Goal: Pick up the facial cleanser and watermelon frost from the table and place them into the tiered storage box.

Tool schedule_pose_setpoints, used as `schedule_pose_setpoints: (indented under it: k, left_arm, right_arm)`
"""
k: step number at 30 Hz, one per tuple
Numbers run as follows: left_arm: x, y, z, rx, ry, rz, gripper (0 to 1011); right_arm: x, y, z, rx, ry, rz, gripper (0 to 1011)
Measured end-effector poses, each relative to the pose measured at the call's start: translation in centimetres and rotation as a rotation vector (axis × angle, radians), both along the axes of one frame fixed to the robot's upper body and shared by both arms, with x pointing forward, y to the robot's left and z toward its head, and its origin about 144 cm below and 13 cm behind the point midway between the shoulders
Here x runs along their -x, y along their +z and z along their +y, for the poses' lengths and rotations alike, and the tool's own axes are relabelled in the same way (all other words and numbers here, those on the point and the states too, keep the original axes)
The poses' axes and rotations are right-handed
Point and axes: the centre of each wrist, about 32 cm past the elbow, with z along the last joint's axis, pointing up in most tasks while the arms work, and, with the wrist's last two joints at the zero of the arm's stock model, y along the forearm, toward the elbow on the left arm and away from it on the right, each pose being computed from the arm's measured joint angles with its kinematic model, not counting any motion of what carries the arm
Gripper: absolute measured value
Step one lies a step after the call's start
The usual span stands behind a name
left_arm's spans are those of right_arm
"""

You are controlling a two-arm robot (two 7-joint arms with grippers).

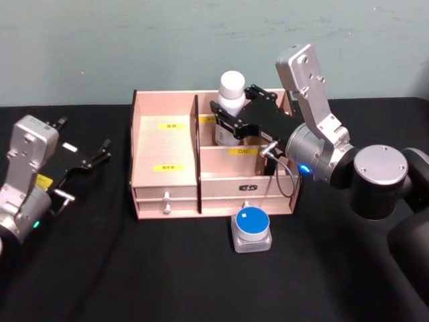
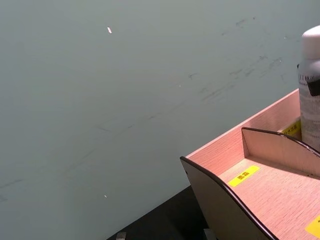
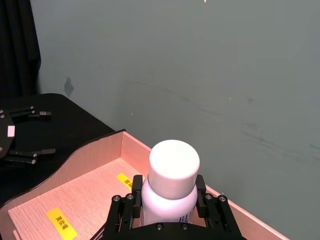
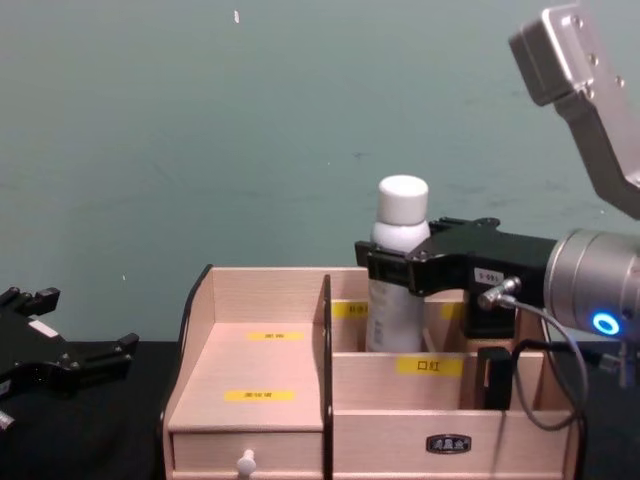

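Nearest you, the watermelon frost [image 1: 251,230], a squat grey container with a round blue lid, stands on the black table [image 1: 134,275] just in front of the tiered storage box [image 1: 151,144], below its right-hand drawers and with nothing holding it. Off to your left, the left gripper [image 1: 86,134] hangs low over the table, well apart from the box, with its fingers spread and nothing between them. Your right arm comes in from the right side. Its silver wrist lies level above the box's right end, and its black gripper body reaches left over the rear compartment. The right gripper [image 1: 226,124] is at the rear right compartment, its two black fingers pressed against opposite sides of the facial cleanser [image 4: 400,225], just under the shoulder. The cleanser is a white bottle with a broad white cap and faint grey print on its body. It stands upright, with its lower part sunk behind the labelled divider and its cap well above the box's back wall. You cannot tell whether its base rests on the compartment floor.
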Motion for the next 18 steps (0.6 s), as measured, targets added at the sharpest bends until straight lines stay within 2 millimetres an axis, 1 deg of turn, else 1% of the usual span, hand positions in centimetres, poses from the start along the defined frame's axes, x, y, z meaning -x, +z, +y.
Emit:
schedule_pose_setpoints:
  k: [18]
  left_arm:
    - [0.0, 0.0, 0.0, 0.000, 0.000, 0.000, 1001]
  right_arm:
    - [-0.5, -1.3, 0.2, 0.012, -0.001, 0.048, 611]
